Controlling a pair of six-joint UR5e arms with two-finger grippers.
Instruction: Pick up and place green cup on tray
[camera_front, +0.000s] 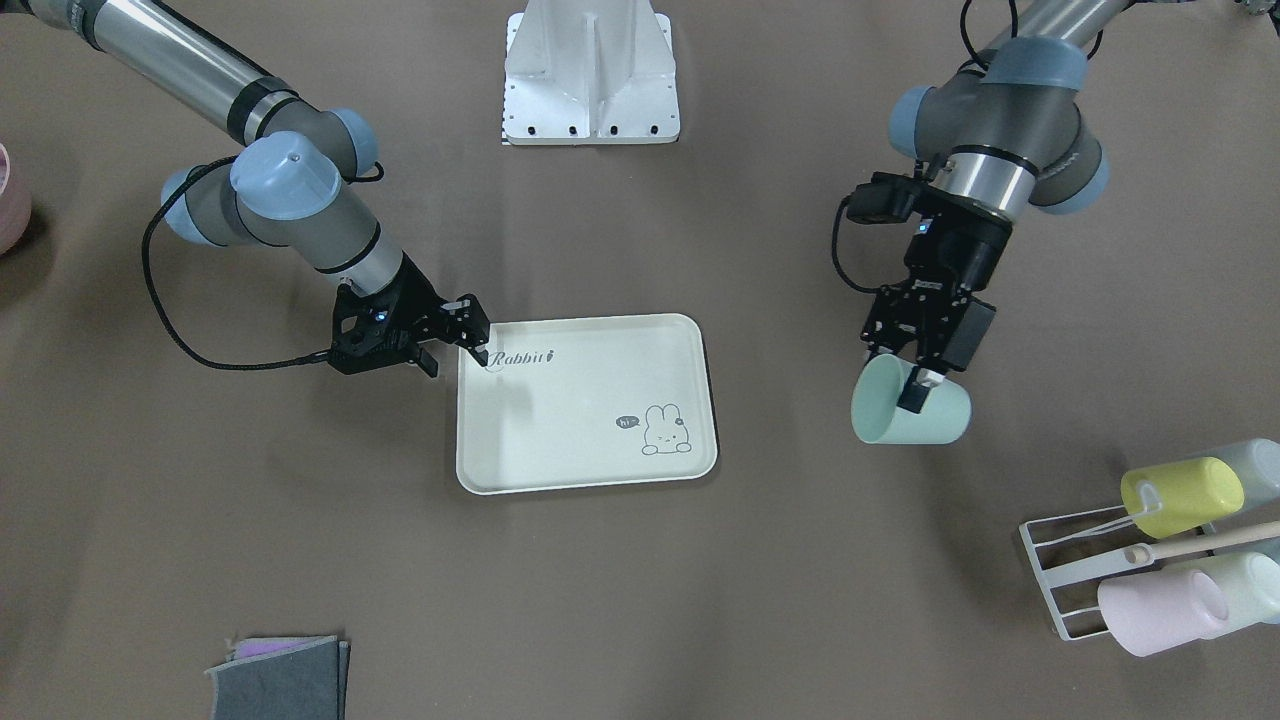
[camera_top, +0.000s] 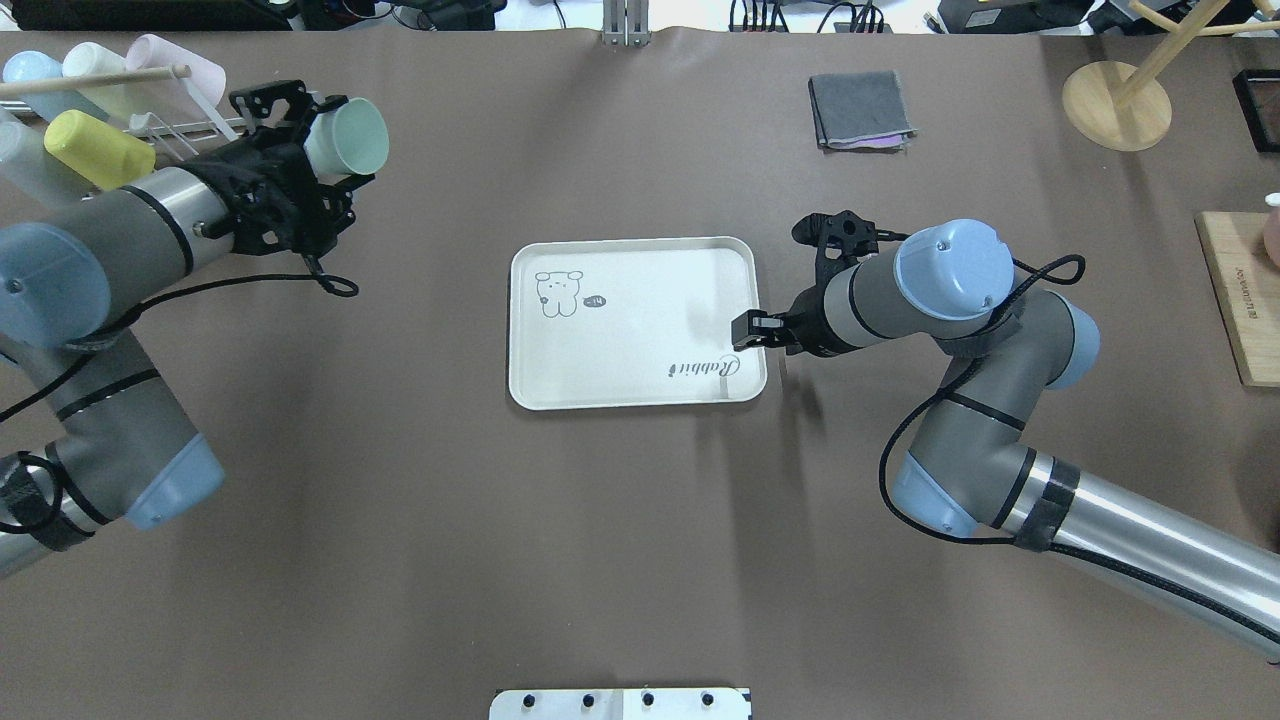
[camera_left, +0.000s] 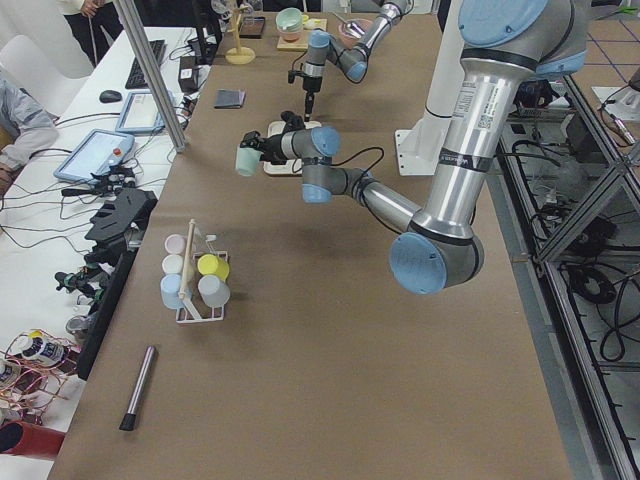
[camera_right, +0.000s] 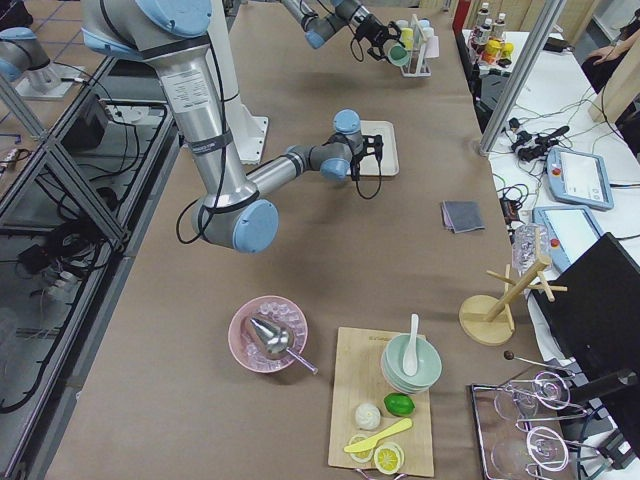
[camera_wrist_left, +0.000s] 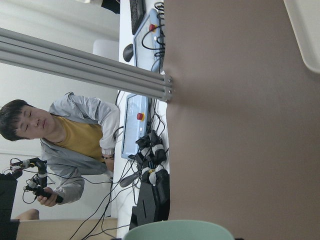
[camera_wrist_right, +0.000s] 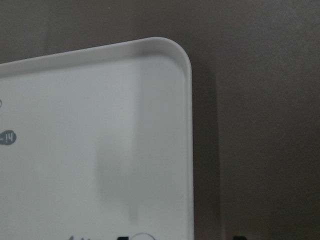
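The green cup is tipped on its side in the air, held by my left gripper, which is closed around its outside with a finger on either side. In the overhead view the green cup hangs next to the cup rack, well left of the tray. Its rim shows at the bottom of the left wrist view. The cream tray with "Rabbit" lettering lies flat at mid-table and holds nothing. My right gripper is open, its fingers either side of the tray's rim at the lettered corner; the other corner on that short side fills the right wrist view.
A white wire rack holds a yellow cup, a pink cup and pale cups on the robot's left. A folded grey cloth lies on the operators' side. The robot's white base and a wooden stand are also there.
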